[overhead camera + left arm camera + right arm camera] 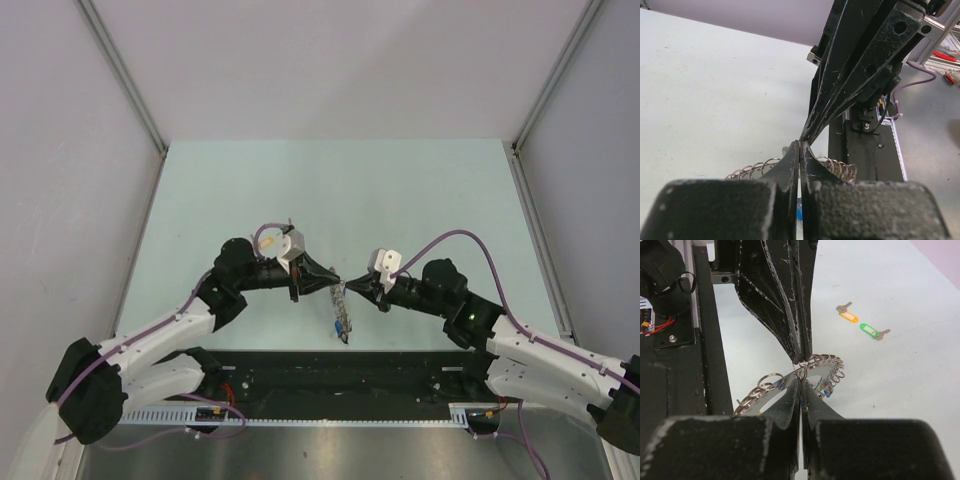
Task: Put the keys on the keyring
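The left hand [802,356] and right hand [801,388] meet tip to tip, both pinched shut on the keyring [826,365] above the desk [900,385]. The orange-tagged key [846,315] and green-tagged key [871,331] lie nearby, unthreaded. Step: steadying the ring. Next, probably, one hand releases and fetches a key.

White arms [160,335] with black joints [238,262], purple cables [455,237] and scuffed black fingers [785,405].

walls [320,60]: plain pale grey | table [420,190]: pale green | frame posts [122,75]: aluminium | light: even
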